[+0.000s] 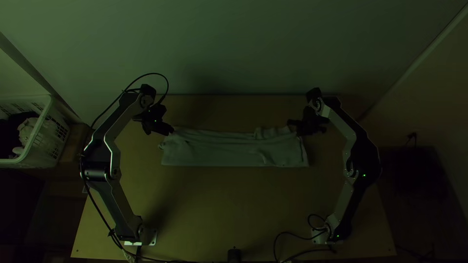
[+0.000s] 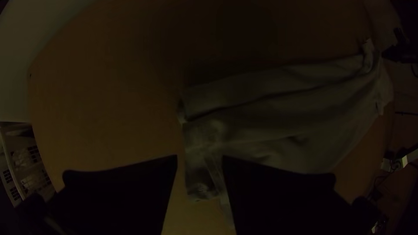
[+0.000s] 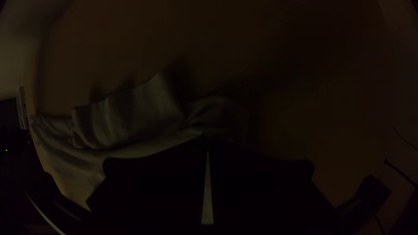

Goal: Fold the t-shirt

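In the top view the pale t-shirt (image 1: pixel 229 148) lies as a long, narrow folded strip across the table, wrinkled along its far edge. My left gripper (image 1: pixel 169 130) is at the strip's far left corner. In the left wrist view, the left gripper (image 2: pixel 199 159) is open, with part of the t-shirt (image 2: pixel 261 117) below and beside its fingers. At the strip's far right corner is my right gripper (image 1: pixel 298 128). The right wrist view has the right gripper (image 3: pixel 207 140) shut on the edge of the t-shirt (image 3: pixel 130 117), which bunches at the fingertips.
A white basket (image 1: pixel 36 141) holding cloth stands beyond the table's left side. Bare table (image 1: pixel 234 204) extends between the shirt and the arms' bases. Behind the table's far edge rises a pale wall (image 1: pixel 234 44). Cables run along the near edge.
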Available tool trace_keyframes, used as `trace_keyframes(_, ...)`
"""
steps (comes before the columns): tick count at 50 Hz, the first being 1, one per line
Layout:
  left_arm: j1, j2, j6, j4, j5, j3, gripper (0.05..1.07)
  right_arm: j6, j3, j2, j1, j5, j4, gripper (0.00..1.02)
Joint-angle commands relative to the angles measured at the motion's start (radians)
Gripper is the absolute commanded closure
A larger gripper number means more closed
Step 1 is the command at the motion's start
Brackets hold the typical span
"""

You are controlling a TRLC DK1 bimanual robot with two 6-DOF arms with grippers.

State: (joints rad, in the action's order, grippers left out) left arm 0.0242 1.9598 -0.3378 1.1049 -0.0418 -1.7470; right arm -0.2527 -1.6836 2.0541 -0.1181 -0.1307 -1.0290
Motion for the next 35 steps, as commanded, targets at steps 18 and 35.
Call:
trace_keyframes(18,-0.081,-0.062,0.068,0.021,-0.217,0.018,0.1,0.044,0.03,-0.087,0.017,0.008,0.007,0.17)
trace_keyframes(35,-0.233,-0.125,0.086,0.021,-0.449,0.112,0.1,0.027,0.015,-0.301,0.037,-0.018,-0.016,0.13)
